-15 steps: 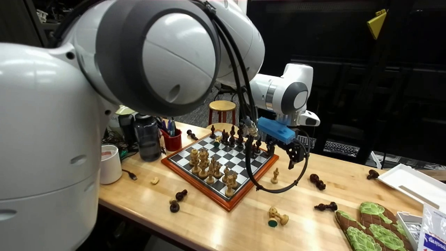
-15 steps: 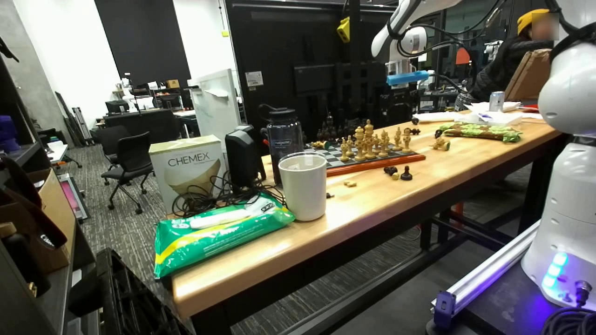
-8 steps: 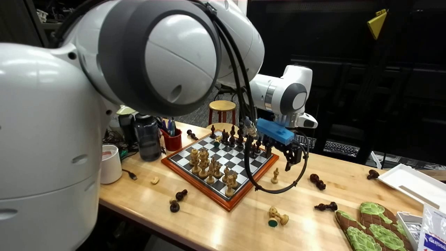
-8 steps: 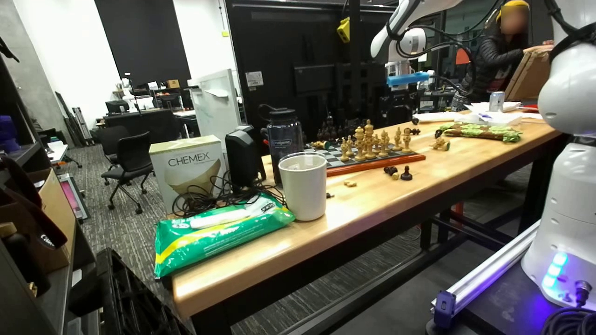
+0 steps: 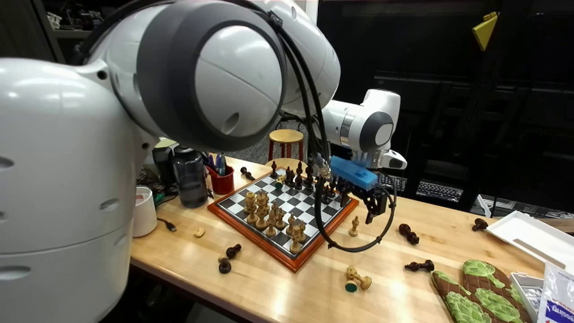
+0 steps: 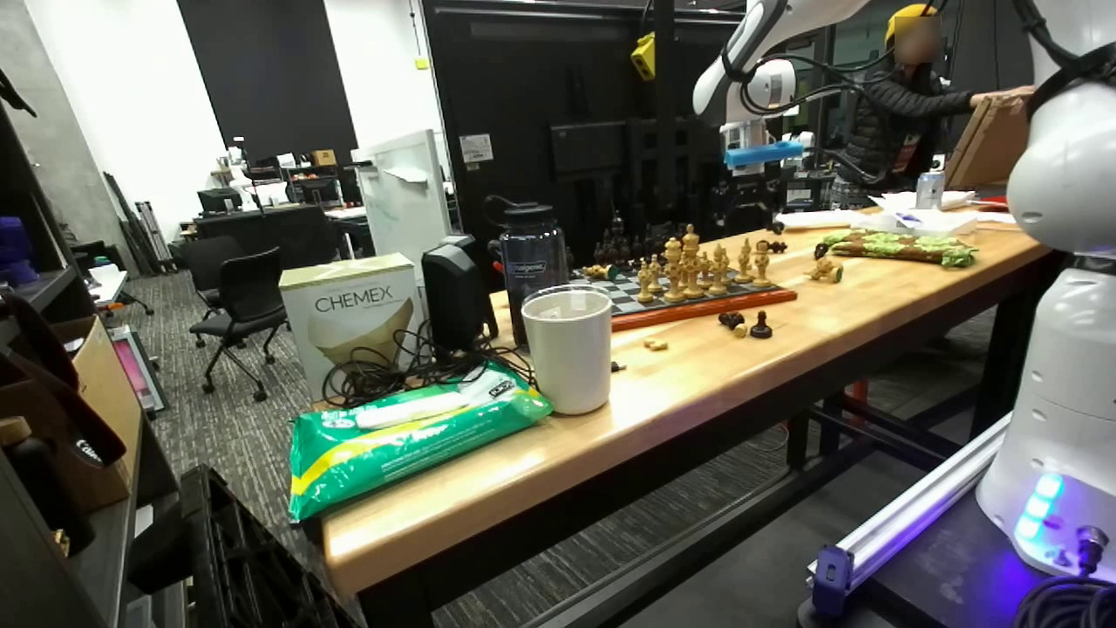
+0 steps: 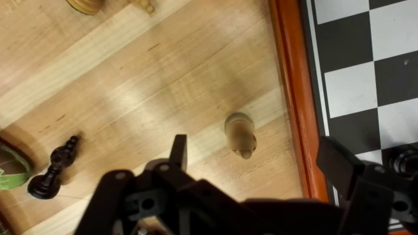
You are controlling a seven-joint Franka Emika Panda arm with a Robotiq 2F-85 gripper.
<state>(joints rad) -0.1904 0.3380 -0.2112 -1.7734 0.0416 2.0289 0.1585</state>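
A pale chess piece [image 5: 354,226] stands upright on the table [image 5: 314,296], just outside the edge of the chessboard [image 7: 351,93] and well in from the table edge nearest the robot base [image 6: 1046,392]. The hand [image 7: 252,145] hangs above it, its two fingers [image 7: 178,150] spread wide apart; in the wrist view the piece shows in the gap between them, touching neither, its top partly blurred. The finger on the board's side overlaps the board's edge there. On the board, pale pieces [image 5: 261,214] crowd toward the robot-side table edge, and dark pieces [image 5: 298,178] stand along the opposite side, with one fallen pale piece [image 5: 279,181] near them. Two toppled pale pieces [image 5: 364,281] lie on the table closer to its robot-side edge. Two lying dark pieces [image 5: 419,265] are between the standing piece and a brown mitt [image 5: 493,298] with green leaves, a white tray [image 5: 536,237] near it. Past the board's opposite edge, a red pen cup [image 5: 223,182] and a dark water bottle [image 5: 190,184] stand on the table. In an exterior view, a green packet [image 6: 410,453] lies at a corner of the table, a white mug [image 6: 567,358] next to it, and a Chemex box [image 6: 349,283] stands behind. Behind the table, a person [image 6: 911,109] touches some cardboard [image 6: 990,144].
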